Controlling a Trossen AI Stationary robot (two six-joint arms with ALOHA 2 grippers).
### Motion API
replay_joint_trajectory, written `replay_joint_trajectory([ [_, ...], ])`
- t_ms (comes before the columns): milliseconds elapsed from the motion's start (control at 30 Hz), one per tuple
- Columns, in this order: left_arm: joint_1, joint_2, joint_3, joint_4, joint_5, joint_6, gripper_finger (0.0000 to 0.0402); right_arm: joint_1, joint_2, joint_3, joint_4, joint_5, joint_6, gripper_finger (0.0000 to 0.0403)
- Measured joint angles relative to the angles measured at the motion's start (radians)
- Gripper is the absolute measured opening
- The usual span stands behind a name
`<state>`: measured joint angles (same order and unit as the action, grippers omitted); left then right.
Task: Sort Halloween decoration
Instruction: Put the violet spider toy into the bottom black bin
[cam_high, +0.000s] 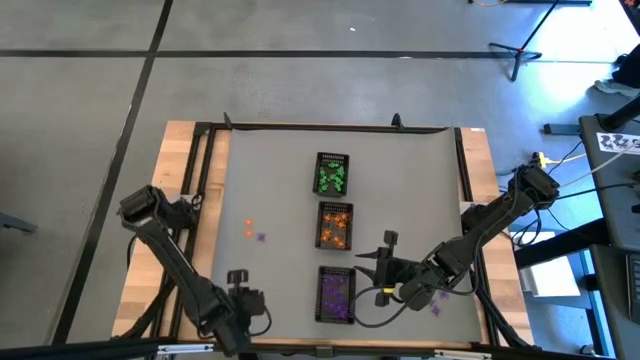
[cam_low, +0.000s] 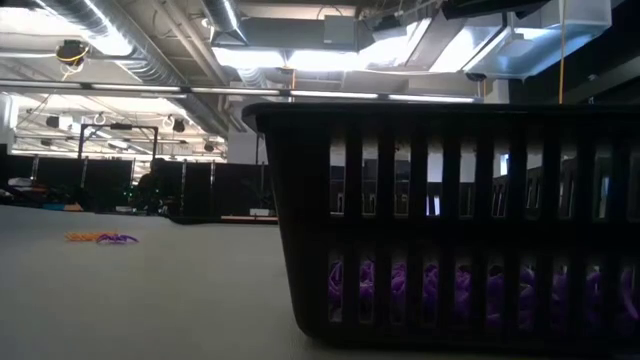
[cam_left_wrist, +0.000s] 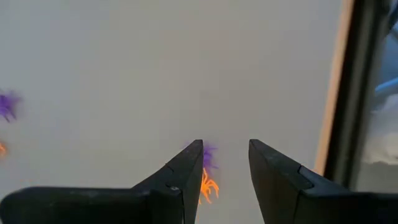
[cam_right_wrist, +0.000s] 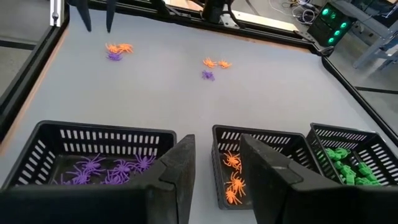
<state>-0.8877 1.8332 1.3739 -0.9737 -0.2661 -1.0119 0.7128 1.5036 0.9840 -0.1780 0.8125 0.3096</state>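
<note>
Left tool (cam_left_wrist: 225, 171), fingers parted and empty, hangs above a purple spider (cam_left_wrist: 208, 155) and an orange spider (cam_left_wrist: 207, 186) on the desk (cam_left_wrist: 155, 74). Right tool (cam_right_wrist: 216, 168) open, empty, by the trays.

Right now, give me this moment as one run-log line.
left gripper: open, empty, over loose spiders | right gripper: open, empty, above trays | sorting unfinished

Grey concrete floor (cam_high: 300, 90) crossed by dark lines; bright ceiling lights (cam_low: 300, 58) glow among ducts.
</note>
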Motion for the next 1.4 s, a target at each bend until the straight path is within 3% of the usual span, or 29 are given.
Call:
replay_joint_trajectory([
  [400,0.039,0.119,0.000,-0.024,0.103,0.019,0.0122,0.000,0.000,0.000,0.001,0.003,0.000,0.0124],
  [767,0.074,0.116,-0.116,0.042,0.178,0.024,0.0122,0.000,0.000,0.000,0.000,-0.004,0.000,0.0124],
  [1000,0.109,0.118,-0.128,0.077,0.196,0.081,0.0119,0.000,0.000,0.000,0.001,-0.001,0.000,0.0124],
  [1133,0.125,0.119,-0.128,0.081,0.202,0.112,0.0090,0.000,0.000,0.000,0.001,-0.002,0.000,0.0124],
  [1300,0.147,0.119,-0.129,0.074,0.194,0.140,0.0018,0.000,0.000,0.000,0.001,-0.004,0.000,0.0124],
  [1400,0.159,0.111,-0.130,0.070,0.180,0.152,0.0007,0.000,0.000,0.000,0.001,-0.004,0.000,0.0124],
])
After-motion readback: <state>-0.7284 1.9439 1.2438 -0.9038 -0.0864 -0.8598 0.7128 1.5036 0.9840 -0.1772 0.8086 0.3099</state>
